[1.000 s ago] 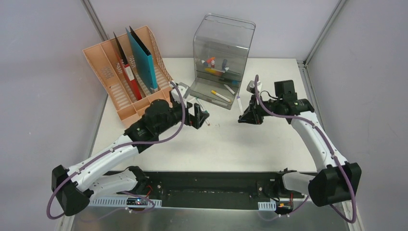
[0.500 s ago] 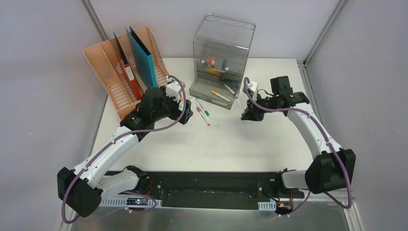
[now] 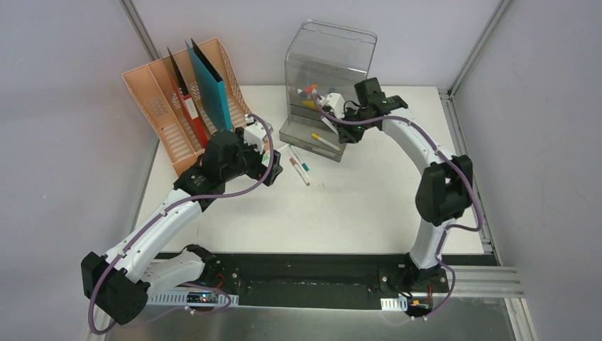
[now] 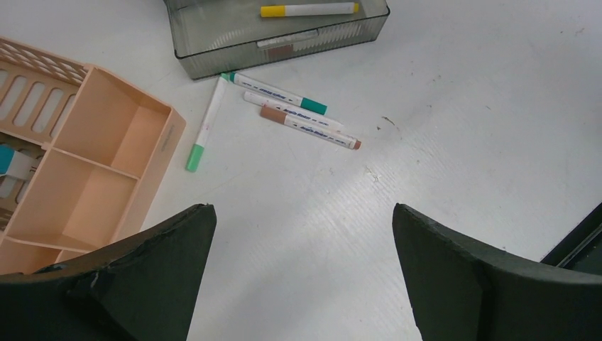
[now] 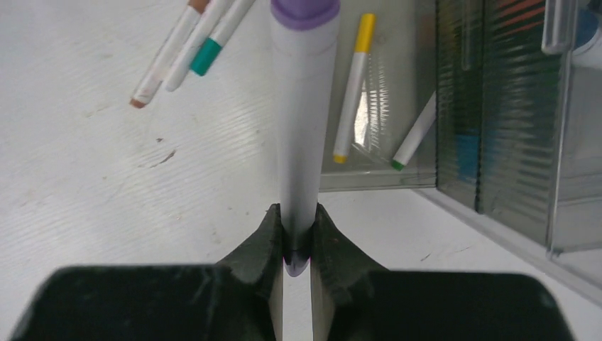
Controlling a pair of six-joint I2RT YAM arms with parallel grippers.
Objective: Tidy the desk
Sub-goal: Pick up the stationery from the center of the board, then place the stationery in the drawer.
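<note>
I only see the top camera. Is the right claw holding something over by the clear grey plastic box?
Observer: Yes. The right gripper is shut on a white marker with a purple cap.
Operator: And the left claw?
Observer: The left gripper is wide open and empty, over the white desk.
Operator: What's in the pulled-out drawer?
Observer: The grey drawer tray holds a yellow-capped marker and a green-tipped marker.

We find the rack [image 3: 152, 106] at the desk's [image 3: 355, 213] far left, folders [image 3: 209, 85] standing in it. The box [image 3: 330, 57] stands right of it, its drawer [image 3: 304, 142] out on the near side, a marker [image 3: 325, 141] inside. Loose markers [image 3: 299, 163] lie between rack and drawer.
</note>
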